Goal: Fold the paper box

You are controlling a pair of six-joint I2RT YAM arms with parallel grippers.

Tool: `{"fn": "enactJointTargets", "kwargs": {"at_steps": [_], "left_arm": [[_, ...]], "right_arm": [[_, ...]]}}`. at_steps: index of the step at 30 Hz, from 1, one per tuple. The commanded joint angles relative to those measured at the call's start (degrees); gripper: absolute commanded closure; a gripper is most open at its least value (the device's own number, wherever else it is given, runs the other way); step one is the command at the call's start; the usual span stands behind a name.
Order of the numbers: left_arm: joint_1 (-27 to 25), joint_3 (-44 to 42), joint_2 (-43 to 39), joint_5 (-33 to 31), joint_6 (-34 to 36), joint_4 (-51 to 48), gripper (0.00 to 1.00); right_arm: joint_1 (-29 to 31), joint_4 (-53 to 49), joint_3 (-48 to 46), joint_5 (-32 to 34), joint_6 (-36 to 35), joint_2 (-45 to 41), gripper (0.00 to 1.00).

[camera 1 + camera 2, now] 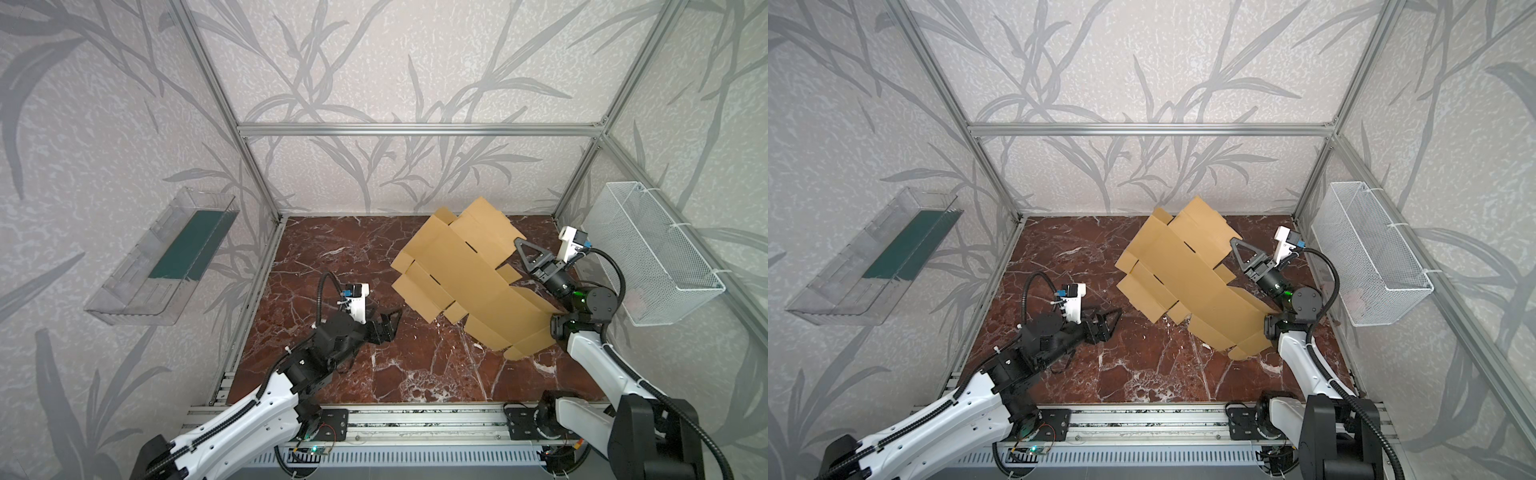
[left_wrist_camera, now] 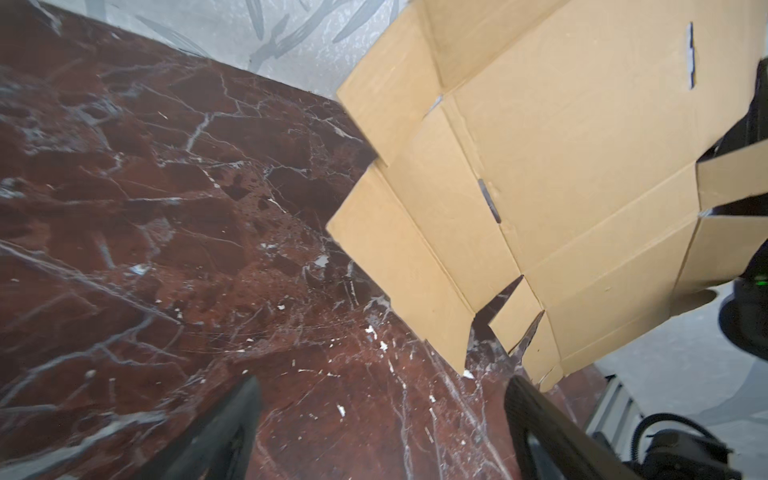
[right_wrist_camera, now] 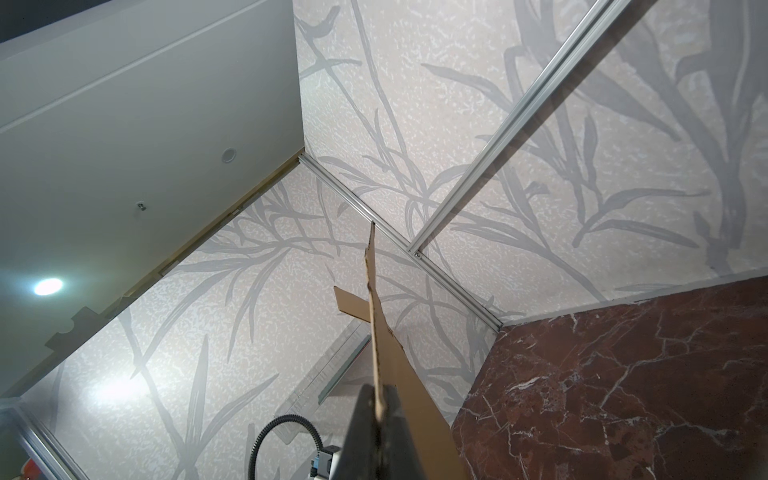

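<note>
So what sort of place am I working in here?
Most likely a lab robot cell, not a real workplace: an aluminium frame with leaf-patterned panels boxes in a marble-look tabletop, and a wire basket and clear bin hang on the side walls.

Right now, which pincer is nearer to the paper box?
Right. The right pincer is shut on the edge of the paper box, holding it tilted up. The left pincer is open over the table, apart from the box.
</note>
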Motion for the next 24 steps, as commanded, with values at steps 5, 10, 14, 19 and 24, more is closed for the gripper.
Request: {"fn": "enactJointTargets", "kwargs": {"at_steps": [5,10,14,19,24], "left_arm": [[0.2,-8.8,4.1,2.9,-13.8,30.2,0.06],[0.2,-9.7,13.1,3.9,-18.5,45.1,0.06],[0.2,-8.5,19.1,3.3,-20.5,51.2,0.06],[0.5,-7.0,23.2,3.6,-21.0,55.4,0.10],[1.8,-6.4,25.2,3.3,-21.1,59.0,0.22]], "right_arm": [[-0.9,6.6,-0.8,2.0,3.1,-0.7,1.00],[-0.9,6.6,-0.4,1.5,3.1,-1.2,1.00],[-0.9,6.6,-0.8,1.3,2.9,-1.7,1.00],[-0.9,6.6,-0.6,0.6,3.3,-2.0,1.00],[-0.9,6.6,-0.6,0.3,3.4,-2.2,1.00]]}}
